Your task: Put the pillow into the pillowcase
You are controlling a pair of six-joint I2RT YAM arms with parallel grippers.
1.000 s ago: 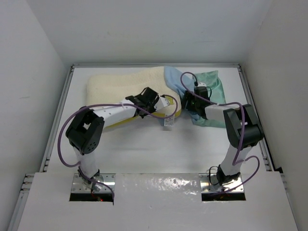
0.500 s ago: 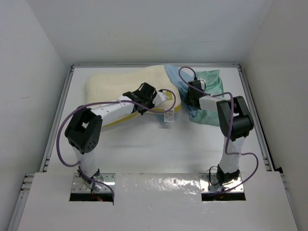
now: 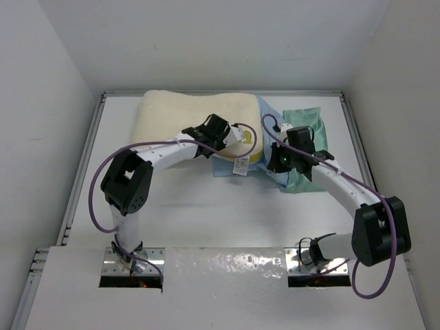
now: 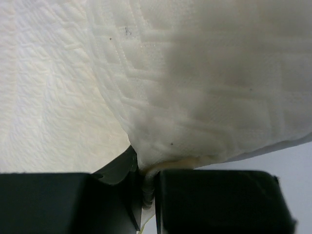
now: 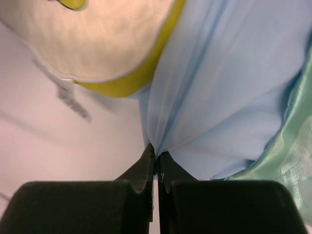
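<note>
The cream-white pillow (image 3: 185,117) lies along the back of the table, its yellow-banded right end (image 5: 131,80) resting on the light blue inner side of the pillowcase (image 3: 227,167). The pillowcase's sea-green outer side (image 3: 306,137) spreads to the right. My left gripper (image 3: 236,135) is shut on the pillow's edge (image 4: 148,178), and the quilted pillow (image 4: 204,83) fills the left wrist view. My right gripper (image 3: 273,163) is shut on a pinched fold of the light blue cloth (image 5: 156,148), which fans upward from the jaws.
A small white label (image 3: 240,166) hangs from the pillow's near right corner. Raised rails edge the table at left (image 3: 86,165) and right (image 3: 361,158), with white walls behind. Purple cables loop beside both arms.
My right gripper has shut on the pillowcase and drawn it toward the near side, the arm stretching out rightward. The left gripper has carried the pillow's right end back and over the blue cloth.
</note>
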